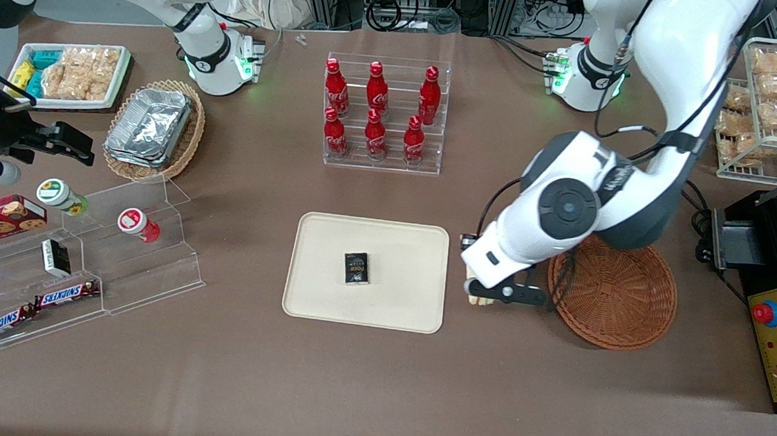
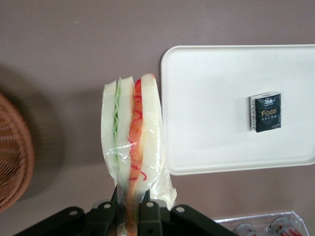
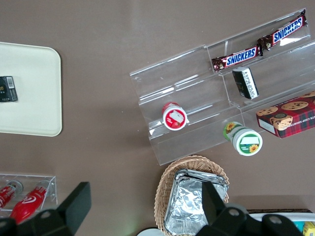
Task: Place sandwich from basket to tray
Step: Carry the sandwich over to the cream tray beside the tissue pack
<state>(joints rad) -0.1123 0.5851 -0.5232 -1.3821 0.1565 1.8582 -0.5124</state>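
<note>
My gripper (image 2: 129, 209) is shut on the sandwich (image 2: 132, 132), a plastic-wrapped white wedge with green and orange-red filling. In the front view the gripper (image 1: 493, 293) hangs over bare table between the round reddish-brown basket (image 1: 621, 299) and the cream tray (image 1: 329, 269), with only a pale sliver of the sandwich (image 1: 476, 293) showing under the hand. In the wrist view the sandwich sits just beside the tray (image 2: 211, 128) rim, and the basket (image 2: 12, 157) edge shows at the frame's border. No food is visible in the basket.
A small black packet (image 1: 357, 268) lies on the tray. An acrylic rack of red cola bottles (image 1: 383, 113) stands farther from the camera than the tray. An acrylic snack stand (image 1: 79, 270) and a tan foil-container basket (image 1: 153, 127) lie toward the parked arm's end.
</note>
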